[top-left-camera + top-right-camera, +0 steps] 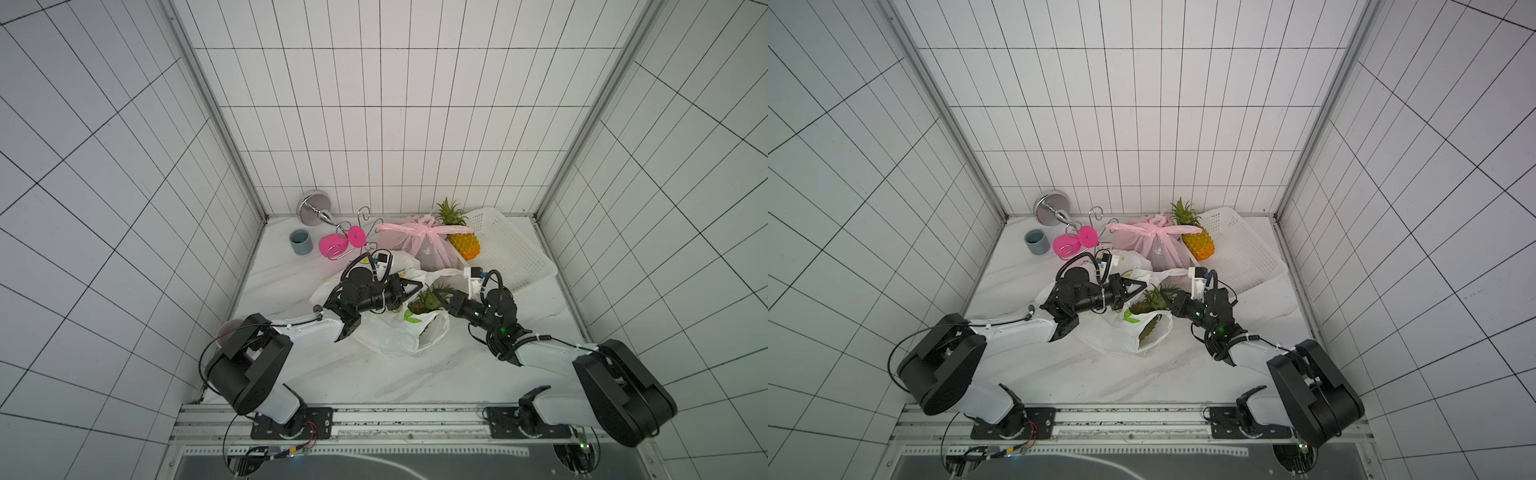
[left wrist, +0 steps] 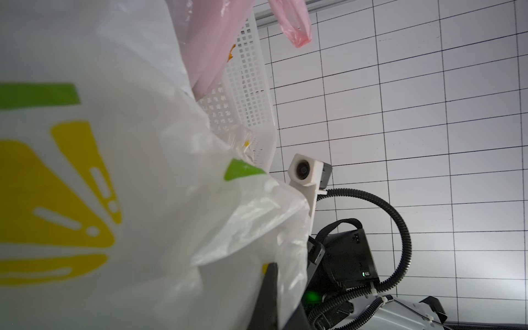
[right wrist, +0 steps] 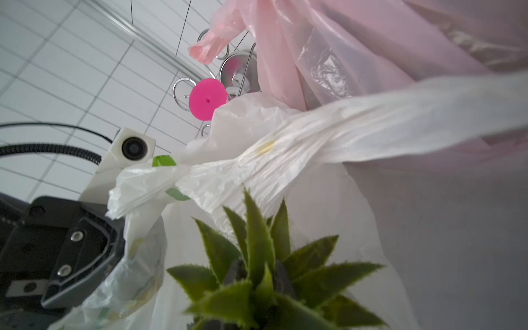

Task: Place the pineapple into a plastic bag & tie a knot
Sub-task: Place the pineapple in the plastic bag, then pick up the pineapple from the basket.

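A white plastic bag (image 1: 386, 332) (image 1: 1113, 332) with yellow and green print lies in the middle of the table, its mouth facing right. The pineapple (image 1: 428, 301) (image 1: 1150, 301) lies in that mouth: its body is inside and its green crown sticks out. My left gripper (image 1: 417, 286) (image 1: 1140, 285) (image 2: 274, 268) is shut on the bag's upper rim and holds it up. My right gripper (image 1: 444, 300) (image 1: 1170, 297) (image 3: 258, 270) is at the crown (image 3: 314, 274), its two dark fingers slightly apart among the leaves. A twisted bag handle (image 3: 343, 134) stretches across above the crown.
A tied pink bag (image 1: 419, 243) and a second pineapple (image 1: 463, 243) sit at the back, by a tilted white basket (image 1: 511, 249). Back left are a pink cup (image 1: 332, 245) on a fallen wire stand, a grey cup (image 1: 301, 242) and a metal base (image 1: 311, 208).
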Available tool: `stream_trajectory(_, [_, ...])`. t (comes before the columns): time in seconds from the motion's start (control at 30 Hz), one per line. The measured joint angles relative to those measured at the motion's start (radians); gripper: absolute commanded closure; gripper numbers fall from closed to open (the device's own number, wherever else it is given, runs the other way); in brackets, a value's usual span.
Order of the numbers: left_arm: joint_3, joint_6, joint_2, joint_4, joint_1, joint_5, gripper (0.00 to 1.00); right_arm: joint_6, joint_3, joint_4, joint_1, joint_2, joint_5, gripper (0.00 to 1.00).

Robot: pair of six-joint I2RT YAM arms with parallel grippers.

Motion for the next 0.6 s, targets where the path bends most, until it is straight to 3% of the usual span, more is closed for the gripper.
stream_trajectory(0.23, [-0.006, 0.146, -0.009, -0.177, 0.026, -0.044, 1.0, -0.115, 0.054, -0.183, -0.025, -0.005, -0.133, 0.35])
stream_trajectory(0.43, [-0.005, 0.242, -0.014, -0.305, 0.05, -0.068, 1.0, -0.283, 0.183, -0.468, -0.136, -0.165, -0.143, 0.28])
stream_trajectory(0.6, [0.003, 0.282, -0.014, -0.345, 0.062, -0.064, 1.0, -0.376, 0.357, -0.602, -0.19, -0.211, -0.051, 0.21])
